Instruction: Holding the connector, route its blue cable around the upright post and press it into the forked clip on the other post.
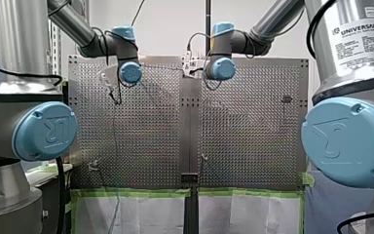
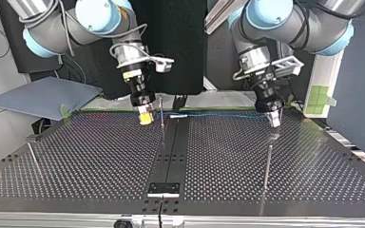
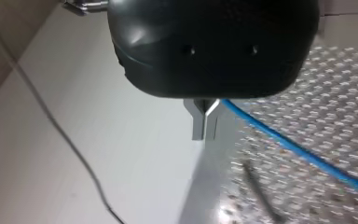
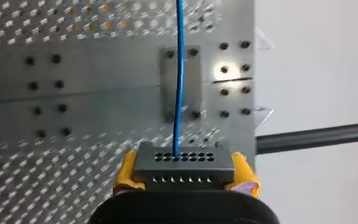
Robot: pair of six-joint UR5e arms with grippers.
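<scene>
— Right hand (image 4: 184, 171): how is it seen?
— It is seen clamped on the connector (image 4: 182, 163), which is gripped at its two short ends between the yellow pads (image 4: 126, 171).
— And where is the blue cable (image 4: 180, 70) found?
— It is seen leaving a hole in the connector's face and running straight ahead of the right hand, over the perforated table (image 4: 74, 93). In the top view it is stretched in a nearly level line from near the upright post (image 2: 161, 111) across to the left hand (image 2: 274, 120).
— How is that post placed?
— It is stood just beside the right hand, between the two hands. Which side of it the cable passes cannot be told.
— And the left hand?
— Its metal fingers (image 3: 198, 123) are pressed together on the cable, which is seen running out from them to one side, above the table.
— Is anything else made out?
— A second thin post (image 2: 267, 166) is stood ahead of the left hand, apart from it. Its top is too small to be read.
</scene>
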